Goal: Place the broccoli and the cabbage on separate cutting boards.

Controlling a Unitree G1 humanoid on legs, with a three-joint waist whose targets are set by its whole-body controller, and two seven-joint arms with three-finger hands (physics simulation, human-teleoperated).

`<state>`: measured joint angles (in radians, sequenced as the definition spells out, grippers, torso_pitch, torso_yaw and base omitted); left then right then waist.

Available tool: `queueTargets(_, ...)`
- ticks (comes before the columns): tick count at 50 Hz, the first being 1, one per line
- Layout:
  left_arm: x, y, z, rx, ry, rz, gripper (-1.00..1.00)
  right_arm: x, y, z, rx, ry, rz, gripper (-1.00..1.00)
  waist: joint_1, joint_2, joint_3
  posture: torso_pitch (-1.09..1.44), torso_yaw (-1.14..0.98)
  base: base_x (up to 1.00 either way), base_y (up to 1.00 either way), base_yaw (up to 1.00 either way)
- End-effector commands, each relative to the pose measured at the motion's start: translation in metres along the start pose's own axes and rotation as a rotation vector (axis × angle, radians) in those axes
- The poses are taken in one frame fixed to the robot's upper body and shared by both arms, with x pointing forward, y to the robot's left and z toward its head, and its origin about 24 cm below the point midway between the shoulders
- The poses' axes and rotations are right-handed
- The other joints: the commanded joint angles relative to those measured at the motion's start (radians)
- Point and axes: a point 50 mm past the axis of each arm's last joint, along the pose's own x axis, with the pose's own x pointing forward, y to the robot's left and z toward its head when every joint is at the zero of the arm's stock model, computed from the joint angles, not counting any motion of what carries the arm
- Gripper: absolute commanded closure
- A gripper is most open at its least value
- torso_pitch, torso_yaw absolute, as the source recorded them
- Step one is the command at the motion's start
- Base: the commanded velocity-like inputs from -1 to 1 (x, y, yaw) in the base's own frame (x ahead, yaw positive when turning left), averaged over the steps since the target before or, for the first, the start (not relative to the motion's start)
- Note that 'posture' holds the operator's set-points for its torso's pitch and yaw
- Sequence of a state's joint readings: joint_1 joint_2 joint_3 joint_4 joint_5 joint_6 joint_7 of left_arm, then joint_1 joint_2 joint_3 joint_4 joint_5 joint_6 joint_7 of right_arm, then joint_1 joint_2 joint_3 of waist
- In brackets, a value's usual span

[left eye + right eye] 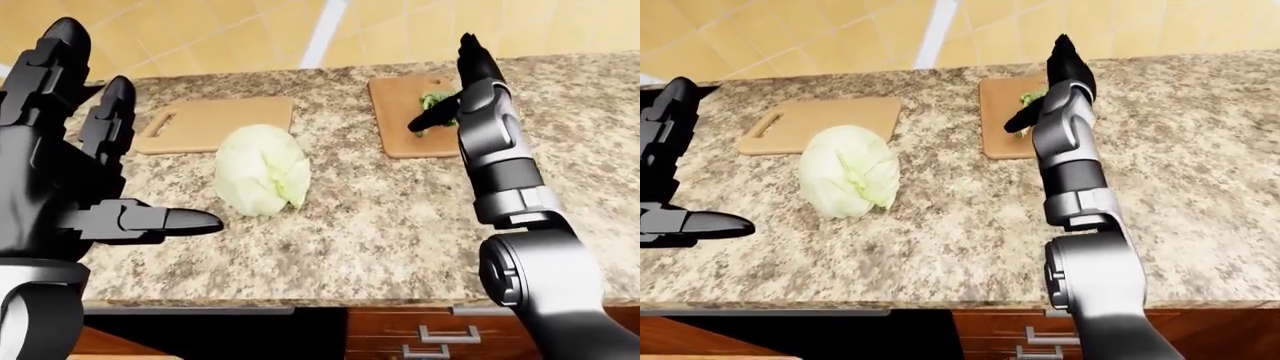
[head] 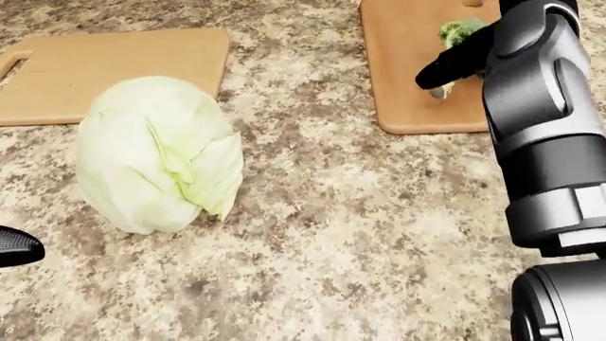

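Observation:
A pale green cabbage [image 1: 262, 169] sits on the granite counter [image 1: 380, 217], just below the right corner of the bare left cutting board [image 1: 215, 121]. The broccoli [image 2: 460, 32] lies on the right cutting board [image 1: 400, 124], partly hidden by my right hand. My right hand [image 1: 448, 84] is over the broccoli with fingers stretched out and the thumb [image 1: 432, 116] pointing left across it, not closed on it. My left hand [image 1: 130, 142] is open and empty at the left of the left-eye view, level with the cabbage and apart from it.
A tiled wall [image 1: 230, 30] rises behind the counter at the top. The counter's near edge [image 1: 300, 304] runs along the bottom, with wooden drawers [image 1: 430, 334] below it. My right forearm [image 1: 505, 180] crosses the counter's right half.

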<state>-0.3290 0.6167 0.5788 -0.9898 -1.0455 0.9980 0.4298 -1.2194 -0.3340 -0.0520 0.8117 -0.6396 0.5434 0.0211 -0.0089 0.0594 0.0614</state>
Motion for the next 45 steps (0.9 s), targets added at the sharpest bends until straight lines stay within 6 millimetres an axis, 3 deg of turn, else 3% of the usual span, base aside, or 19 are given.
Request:
queueTargets(1,0.000,0.002,0.010,0.007,-0.060,0.014,-1.00,-0.008,-0.030,0.030,0.027,-0.098,-0.075,-1.00,0.000,-0.003,-0.030,0.00,0.00,0.00,0.00,0.00)
queueTargets(8,0.001,-0.002,0.014,0.023,-0.061,-0.003,-1.00,-0.031,-0.056,0.046,0.118,-0.164,-0.064,-1.00,0.000,-0.006,-0.025,0.00,0.00,0.00,0.00,0.00)
queueTargets(17,0.012,-0.016,0.017,0.060,-0.060,-0.071,-1.00,-0.054,-0.060,0.062,0.147,-0.259,0.029,-1.00,-0.002,-0.011,-0.024,0.00,0.00,0.00,0.00,0.00)
queueTargets(26,0.014,-0.037,0.013,0.163,-0.039,-0.188,-1.00,-0.056,-0.056,0.069,0.136,-0.273,0.032,-1.00,-0.004,-0.010,-0.024,0.00,0.00,0.00,0.00,0.00)
queueTargets(45,0.039,-0.051,-0.004,0.267,-0.001,-0.201,-1.00,-0.057,-0.043,0.069,0.117,-0.283,0.071,-1.00,0.001,-0.030,-0.027,0.00,0.00,0.00,0.00,0.00)
